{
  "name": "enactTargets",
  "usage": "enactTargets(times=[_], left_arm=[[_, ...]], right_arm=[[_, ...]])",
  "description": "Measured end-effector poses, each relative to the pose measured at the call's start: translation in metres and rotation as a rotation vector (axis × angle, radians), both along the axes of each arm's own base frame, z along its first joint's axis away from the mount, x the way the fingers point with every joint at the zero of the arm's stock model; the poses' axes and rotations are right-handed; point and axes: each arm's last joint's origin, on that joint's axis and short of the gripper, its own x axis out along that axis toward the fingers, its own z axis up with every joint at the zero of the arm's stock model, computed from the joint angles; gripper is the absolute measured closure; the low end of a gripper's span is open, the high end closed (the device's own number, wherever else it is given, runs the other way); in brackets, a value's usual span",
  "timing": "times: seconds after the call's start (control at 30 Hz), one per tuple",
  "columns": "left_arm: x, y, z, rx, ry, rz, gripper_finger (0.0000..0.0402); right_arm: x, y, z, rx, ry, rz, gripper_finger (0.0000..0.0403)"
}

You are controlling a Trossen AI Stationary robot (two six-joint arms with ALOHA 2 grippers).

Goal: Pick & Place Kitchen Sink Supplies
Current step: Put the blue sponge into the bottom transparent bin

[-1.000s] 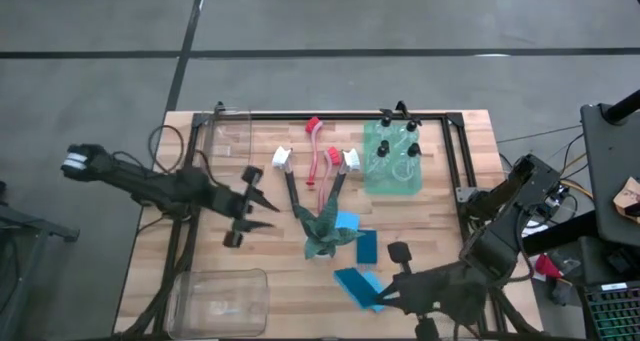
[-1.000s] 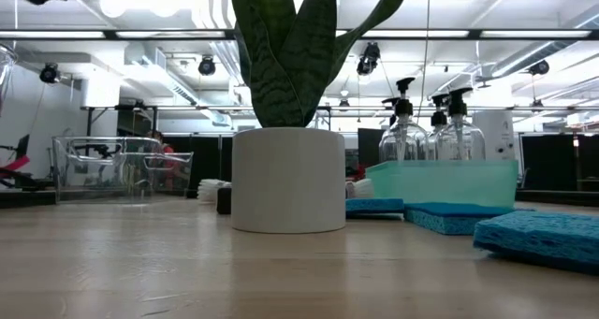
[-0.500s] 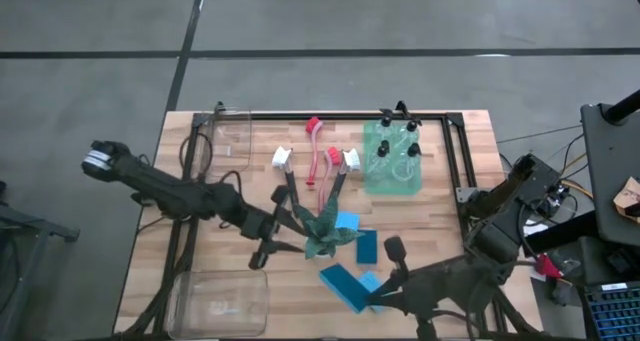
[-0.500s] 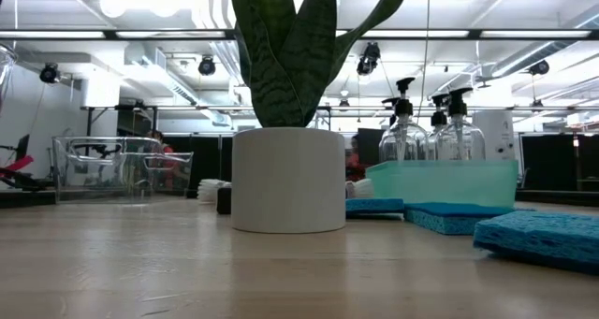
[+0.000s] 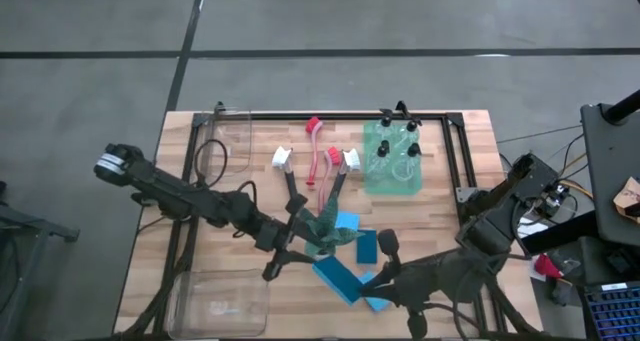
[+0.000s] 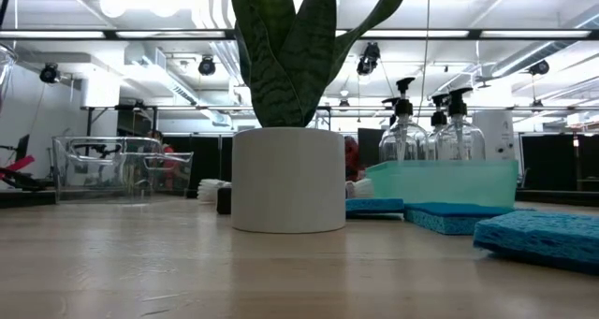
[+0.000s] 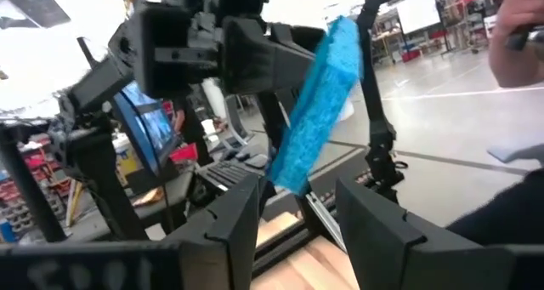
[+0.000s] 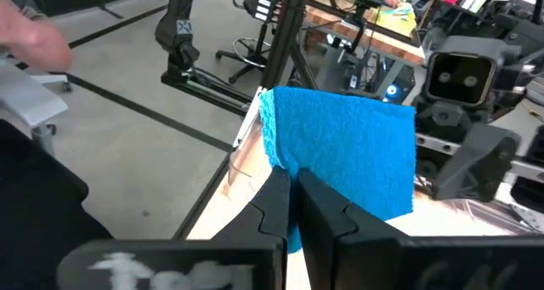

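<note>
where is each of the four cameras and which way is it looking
High view: above the table, looking straight down; both arms show, left tool by the plant, right tool shut on the blue sponge.
Low view: at tabletop height, looking level across at the plant pot and bottles; no arm shows.
Left wrist view: past its own fingers at the sponge.
Right wrist view: past its own shut fingers at the sponge.
Shared: both wrist views and the high view show that sponge.

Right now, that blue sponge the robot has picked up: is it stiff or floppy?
Probably fairly stiff: the blue sponge stands up flat from the right pincer, pinched at one edge, without drooping. Likely light too, since that thin grip carries it. Its rough surface should resist slipping.
</note>
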Motion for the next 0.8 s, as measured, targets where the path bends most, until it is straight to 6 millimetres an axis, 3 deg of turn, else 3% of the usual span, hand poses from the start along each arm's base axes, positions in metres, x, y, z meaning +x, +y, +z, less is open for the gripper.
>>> enactTargets(times=[0.57,0.8], left_arm=[[-0.002,-0.001,0.006,-0.067,-0.04,-0.019,0.0248],[-0.002,-0.001,0.006,-0.107,-0.018,-0.029,0.029]], right_arm=[[0.013,-0.016,0.001,-0.001,-0.005,-0.051,0.0392],[0.015,-0.018,0.001,0.001,-0.004,-0.056,0.0392]])
